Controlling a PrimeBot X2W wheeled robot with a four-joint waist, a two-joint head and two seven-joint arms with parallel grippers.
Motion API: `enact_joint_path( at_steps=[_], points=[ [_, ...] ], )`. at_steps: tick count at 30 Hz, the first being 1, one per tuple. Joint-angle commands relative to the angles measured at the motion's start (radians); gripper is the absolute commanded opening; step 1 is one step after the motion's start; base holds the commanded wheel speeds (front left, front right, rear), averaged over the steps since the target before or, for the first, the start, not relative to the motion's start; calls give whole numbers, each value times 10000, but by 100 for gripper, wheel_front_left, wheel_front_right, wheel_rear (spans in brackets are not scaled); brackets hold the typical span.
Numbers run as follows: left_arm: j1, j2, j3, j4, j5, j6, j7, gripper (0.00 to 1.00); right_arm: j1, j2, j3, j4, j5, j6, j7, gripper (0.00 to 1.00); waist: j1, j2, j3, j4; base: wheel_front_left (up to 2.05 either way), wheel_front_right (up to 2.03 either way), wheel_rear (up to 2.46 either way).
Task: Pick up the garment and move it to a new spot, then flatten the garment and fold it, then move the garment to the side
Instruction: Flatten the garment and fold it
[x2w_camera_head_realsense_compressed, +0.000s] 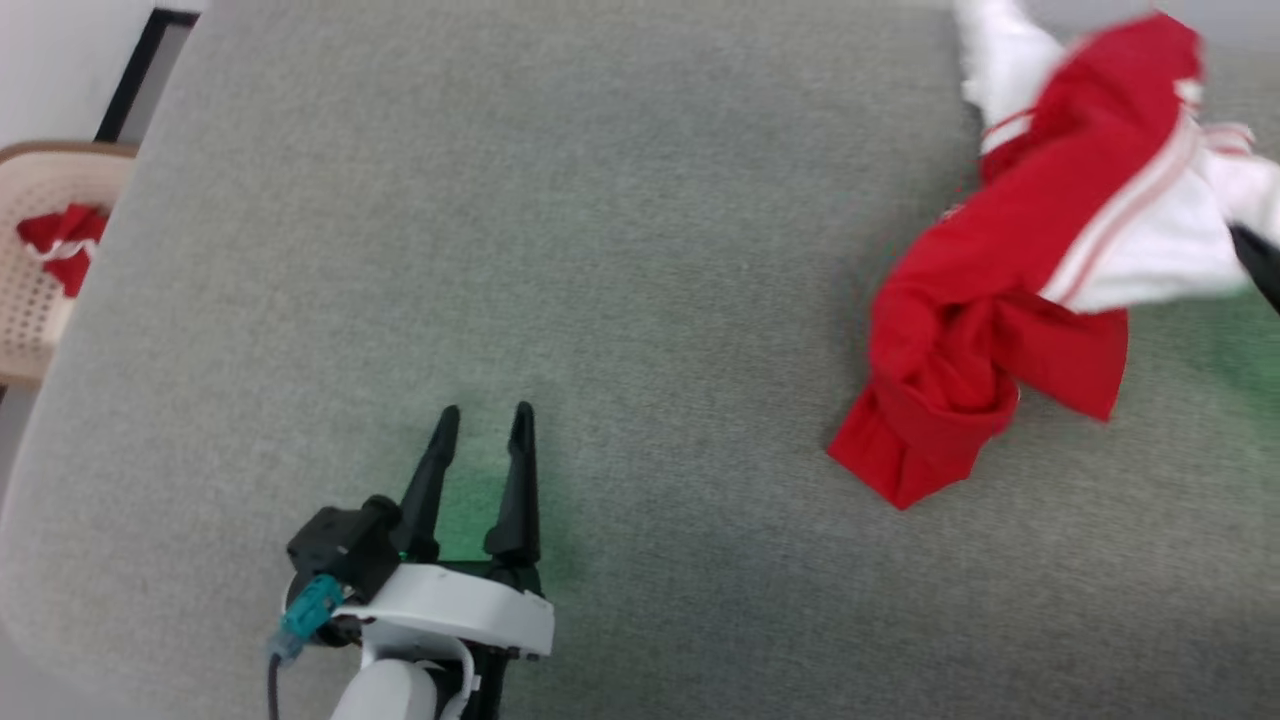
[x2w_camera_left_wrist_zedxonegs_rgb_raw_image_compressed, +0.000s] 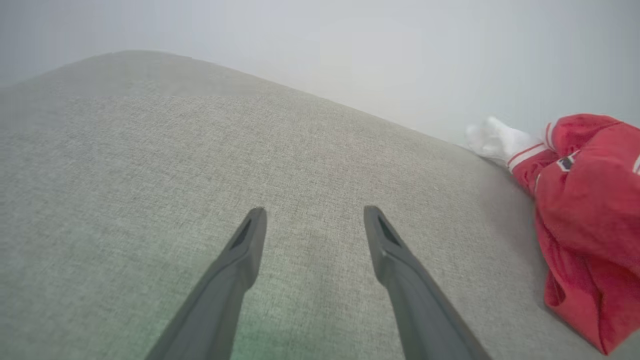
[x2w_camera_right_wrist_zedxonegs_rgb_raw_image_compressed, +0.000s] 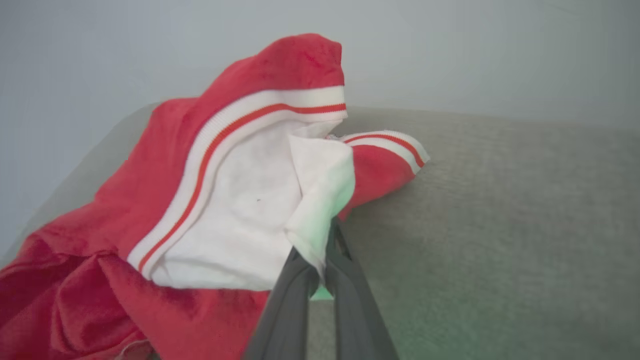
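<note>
Upper right of the head view: the garment (x2w_camera_head_realsense_compressed: 1000, 300) sits in a crumpled bunch on the grey fabric surface (x2w_camera_head_realsense_compressed: 600, 220), with the red body lower and a white sleeve with striped trim higher
Right gripper: the right gripper (x2w_camera_head_realsense_compressed: 1258, 262) shows as a dark tip at the right edge of the frame, against the white sleeve; in the right wrist view (x2w_camera_right_wrist_zedxonegs_rgb_raw_image_compressed: 325, 250) its jaws are pinched tight on a fold of white cloth, so it has the garment
Left gripper: the left gripper (x2w_camera_head_realsense_compressed: 486, 412) is at lower centre-left, jaws spread wide with nothing between them
Bearing: the garment lies right and up-frame of the left gripper, well apart; in the left wrist view it sits at the right edge (x2w_camera_left_wrist_zedxonegs_rgb_raw_image_compressed: 590, 210)
Long axis: diagonal, from the red hem corner at lower left to the sleeves at upper right
Nearer arm: the right, already gripping the sleeve end
Arm pose: the left fingers point up-frame, low over bare surface; the right fingers reach in at a shallow angle, the held sleeve raised
Judgement: carrying stage; the open ground lies left of the garment
</note>
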Motion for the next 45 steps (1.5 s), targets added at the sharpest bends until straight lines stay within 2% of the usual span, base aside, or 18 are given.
enact_joint_path(
  at_steps=[1,6,14,18,22,24,25,30,33,35,41,42,45],
  points=[
    [143,13,109,-35,106,-36,2,100,720,-118,-364,7,77,-15,-269,0,0,0,-203,-265,0,0,0],
    [184,14,290,-148,309,-202,2,100,2532,-454,-1303,173,192,-15,-739,0,0,0,-304,-465,0,0,0],
    [61,11,437,-452,734,-383,2,100,4880,-710,-3048,1248,-123,-15,-1160,0,0,0,-307,-821,0,0,0],
    [0,11,453,-500,936,-475,2,100,5545,-549,-3872,1746,-579,-15,-1143,0,0,0,-242,-1043,0,0,0],
    [-106,14,457,-378,1146,-630,2,100,5715,32,-4673,1948,-1181,-15,-1064,0,0,0,-207,-1259,0,0,0],
    [-237,30,421,-302,1318,-730,1,100,5614,449,-5110,1886,-1562,-15,-1167,54,0,0,-208,-1406,0,0,0],
    [-328,67,412,-274,1389,-772,1,100,5564,691,-5378,1856,-1708,-15,-1238,100,0,0,-224,-1493,0,0,0],
    [-1052,664,-15,-86,1633,-1033,53,100,5882,1457,-6702,1570,-2970,-15,-1946,100,0,0,-395,-1993,0,0,0],
    [-1902,1333,-589,-86,1687,-1121,604,100,6224,1994,-7562,1054,-3742,-15,-2372,100,0,0,-487,-2395,0,0,0],
    [-2603,1764,-1126,-197,1533,-1141,1151,100,6473,2368,-7860,284,-4330,-15,-2557,100,0,0,-518,-2702,0,0,0],
    [-5519,3133,-3830,-211,-229,-1143,3069,100,7285,3622,-7881,-2762,-5357,-15,-2784,100,0,0,-376,-3703,0,0,0],
    [-5519,3133,-3830,-211,-229,-1143,3069,100,7285,3622,-7881,-2762,-5357,-15,-2784,100,0,0,-376,-3703,0,0,0],
    [-6998,3295,-4954,516,-1995,-1134,4214,100,7457,4185,-7494,-3786,-5672,-15,-2798,100,0,0,-158,-4294,0,0,0]
  ],
)
